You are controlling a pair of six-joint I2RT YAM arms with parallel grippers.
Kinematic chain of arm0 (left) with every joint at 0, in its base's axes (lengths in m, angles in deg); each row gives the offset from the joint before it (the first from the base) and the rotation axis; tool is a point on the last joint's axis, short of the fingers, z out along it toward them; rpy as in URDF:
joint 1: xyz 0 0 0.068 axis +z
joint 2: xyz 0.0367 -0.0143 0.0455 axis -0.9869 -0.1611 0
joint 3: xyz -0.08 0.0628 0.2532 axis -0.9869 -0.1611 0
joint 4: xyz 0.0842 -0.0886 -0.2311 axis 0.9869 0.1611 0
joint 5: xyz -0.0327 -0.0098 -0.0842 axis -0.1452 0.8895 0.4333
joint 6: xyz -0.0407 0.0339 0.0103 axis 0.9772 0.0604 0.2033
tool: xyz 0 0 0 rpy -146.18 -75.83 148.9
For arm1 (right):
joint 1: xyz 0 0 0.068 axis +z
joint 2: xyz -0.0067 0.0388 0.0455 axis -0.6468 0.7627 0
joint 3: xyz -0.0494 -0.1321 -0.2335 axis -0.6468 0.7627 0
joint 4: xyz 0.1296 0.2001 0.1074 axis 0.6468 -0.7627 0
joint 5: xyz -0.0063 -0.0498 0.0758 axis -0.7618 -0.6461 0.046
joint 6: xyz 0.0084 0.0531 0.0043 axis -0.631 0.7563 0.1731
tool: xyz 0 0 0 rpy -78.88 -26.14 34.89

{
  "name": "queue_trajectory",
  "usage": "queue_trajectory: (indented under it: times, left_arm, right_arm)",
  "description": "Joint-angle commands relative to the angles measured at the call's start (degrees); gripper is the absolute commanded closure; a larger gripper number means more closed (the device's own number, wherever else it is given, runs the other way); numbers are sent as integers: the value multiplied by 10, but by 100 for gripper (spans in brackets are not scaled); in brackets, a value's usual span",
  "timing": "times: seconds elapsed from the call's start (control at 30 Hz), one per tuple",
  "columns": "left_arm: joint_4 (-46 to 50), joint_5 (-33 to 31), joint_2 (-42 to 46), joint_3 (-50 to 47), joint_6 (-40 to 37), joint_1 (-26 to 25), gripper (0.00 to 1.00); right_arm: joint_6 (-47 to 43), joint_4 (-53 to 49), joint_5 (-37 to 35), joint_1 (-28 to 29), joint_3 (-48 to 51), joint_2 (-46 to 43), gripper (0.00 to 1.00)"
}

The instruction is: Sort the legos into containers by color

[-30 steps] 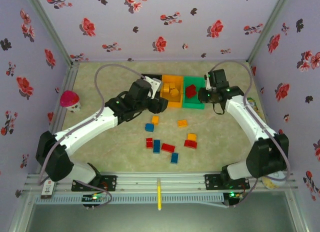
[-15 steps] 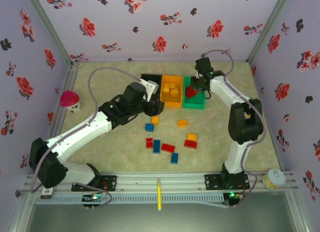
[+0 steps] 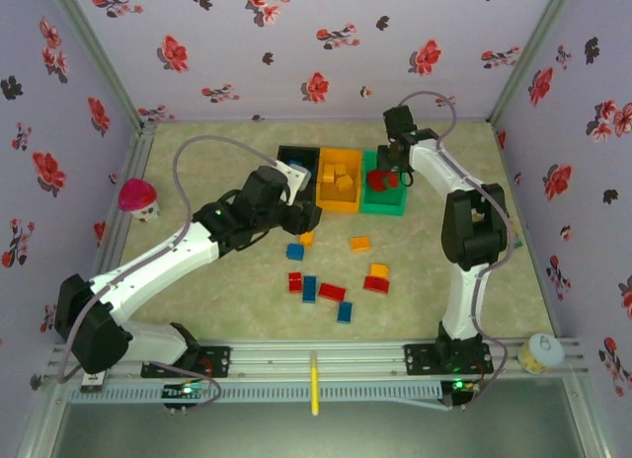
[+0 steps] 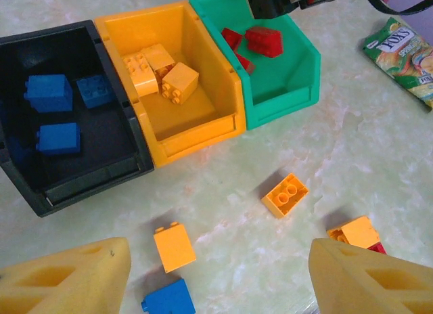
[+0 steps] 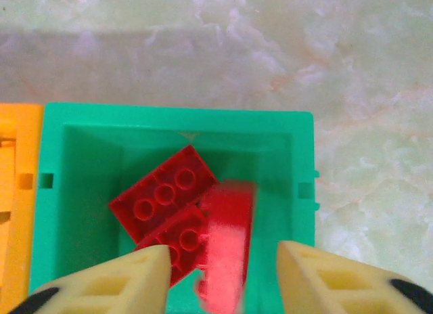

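Nearer than the green bin (image 5: 176, 112), loose legos (image 3: 332, 291) in red, blue and orange lay scattered on the surface (image 3: 197, 280). Nearer than and left of that bin, the left gripper (image 4: 216, 260) hovered with fingers wide and nothing between them. An orange brick (image 4: 174, 246) lay just ahead of them, likely the next pick, calling for a descent and a close. Over the green bin, the right gripper (image 5: 223, 260) had its fingers parted and a blurred red brick (image 5: 226, 233) loose between them — the release step, by the look. Glossy, studded red legos (image 5: 162, 192) lay inside the bin.
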Motion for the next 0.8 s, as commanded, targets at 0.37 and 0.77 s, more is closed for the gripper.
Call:
queue_trajectory:
  times: [0.37, 0.77]
  left_arm:
    - [41, -16, 31, -52, 60, 0, 28]
    - [64, -48, 30, -180, 267, -51, 29]
  right_arm:
    - [6, 13, 21, 23, 114, -154, 47]
    - [69, 76, 41, 67, 286, -294, 45]
